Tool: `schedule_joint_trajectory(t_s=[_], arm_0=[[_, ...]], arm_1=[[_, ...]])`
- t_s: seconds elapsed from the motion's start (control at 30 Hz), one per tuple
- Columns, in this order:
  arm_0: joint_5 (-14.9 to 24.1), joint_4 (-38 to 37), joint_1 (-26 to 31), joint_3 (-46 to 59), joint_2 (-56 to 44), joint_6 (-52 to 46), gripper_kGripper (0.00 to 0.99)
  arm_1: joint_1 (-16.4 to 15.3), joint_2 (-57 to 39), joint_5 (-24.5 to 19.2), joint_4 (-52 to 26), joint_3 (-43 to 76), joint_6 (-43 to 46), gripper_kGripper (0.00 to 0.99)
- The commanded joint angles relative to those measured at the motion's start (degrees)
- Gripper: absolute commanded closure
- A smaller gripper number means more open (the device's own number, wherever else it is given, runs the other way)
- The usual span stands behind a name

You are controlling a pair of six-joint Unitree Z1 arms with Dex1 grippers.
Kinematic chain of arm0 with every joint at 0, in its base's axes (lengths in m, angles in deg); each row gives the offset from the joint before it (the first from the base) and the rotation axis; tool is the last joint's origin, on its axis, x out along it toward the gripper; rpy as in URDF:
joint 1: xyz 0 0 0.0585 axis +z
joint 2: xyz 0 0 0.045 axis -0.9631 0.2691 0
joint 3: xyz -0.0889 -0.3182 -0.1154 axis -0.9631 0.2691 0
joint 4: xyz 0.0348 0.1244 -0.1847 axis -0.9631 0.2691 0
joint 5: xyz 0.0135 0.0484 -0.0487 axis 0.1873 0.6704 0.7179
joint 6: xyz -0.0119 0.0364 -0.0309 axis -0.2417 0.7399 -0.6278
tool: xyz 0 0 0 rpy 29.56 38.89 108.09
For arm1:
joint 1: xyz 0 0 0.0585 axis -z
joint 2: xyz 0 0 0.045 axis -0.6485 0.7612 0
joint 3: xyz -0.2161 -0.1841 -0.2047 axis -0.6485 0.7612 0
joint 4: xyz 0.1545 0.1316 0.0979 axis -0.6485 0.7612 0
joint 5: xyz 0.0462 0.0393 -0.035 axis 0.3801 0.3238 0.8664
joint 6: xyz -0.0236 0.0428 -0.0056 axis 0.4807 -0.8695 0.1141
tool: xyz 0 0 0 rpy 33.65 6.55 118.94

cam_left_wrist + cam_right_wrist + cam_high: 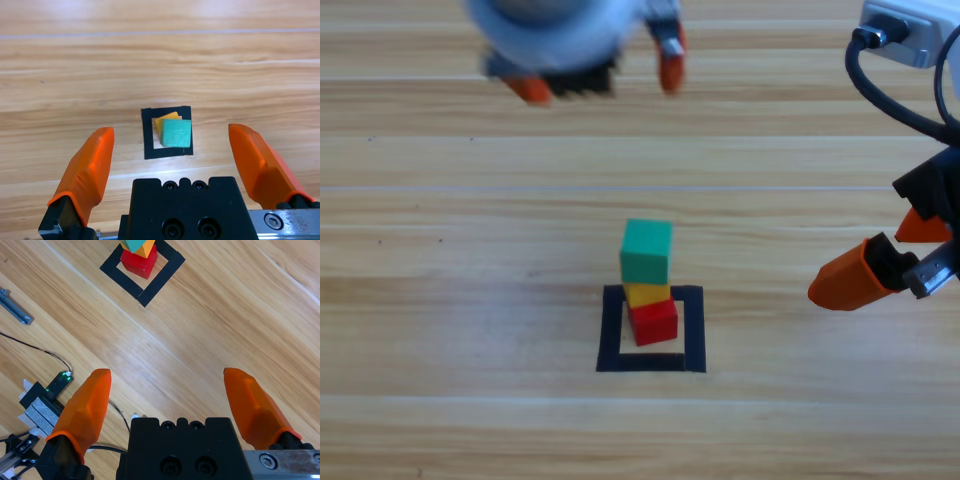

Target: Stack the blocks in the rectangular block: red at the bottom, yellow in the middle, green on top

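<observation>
left tool (603, 78): upper left of the high view, near the top edge, above bare desk (440, 300). Jaws apart, holding nothing. Well apart from the stack.
left wrist view: left tool (170, 150) looks down on the stack from above; green (176, 133) sits centre frame, between the two spread jaws but farther off, not touched by either.
tape rectangle (611, 330): lower centre of the high view, flat on the desk, wood showing inside. Also seen centre in the left wrist view (148, 135) and at the top edge of the right wrist view (127, 282).
red (654, 322): bottom of the stack, on the wood inside the tape rectangle. Top centre of the right wrist view (137, 264).
yellow (645, 294): on top of red, middle layer. In the left wrist view (163, 122) a corner sticks out past green toward the upper left, so it sits rotated against green.
green (647, 251): top of the stack, on yellow, centre of the high view. Only its lower edge shows at the top of the right wrist view.
stack: three high, upright, nothing touching it.
right tool (885, 255): right edge of the high view, mid height, to the right of the stack and well apart from it. Jaws apart, empty.
right wrist view: right tool (167, 387) over bare desk; stack far off at the top of the frame.
clutter: black cable (35, 347) and a small board with a green light (57, 382) at the left edge of the right wrist view.
</observation>
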Motion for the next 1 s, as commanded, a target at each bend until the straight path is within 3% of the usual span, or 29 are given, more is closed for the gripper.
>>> schedule_joint_trajectory(t_s=[0.03, 0.2, 0.4, 1.0], arm_0=[[5.4, -3.9, -7.6, 13.9, -9.1, -2.2, 0.014], [7.4, -16.3, -9.8, 33.4, -20.5, 0.7, 0.011], [8.9, -23.8, -10.5, 45.9, -26.7, 3.1, 0.0], [9.1, -26.2, -10.5, 50.6, -29.1, 4.6, 0.0]], arm_1=[[1.6, 1.7, 0.2, -2.3, 1.4, 0.1, 0.0], [1.6, 1.7, 0.3, -2.3, 1.4, 0.1, 0.0], [1.6, 1.8, 0.9, -2.3, 1.3, 0.1, 0.0], [1.6, 1.9, 0.8, -2.4, 1.2, 0.1, 0.0]])
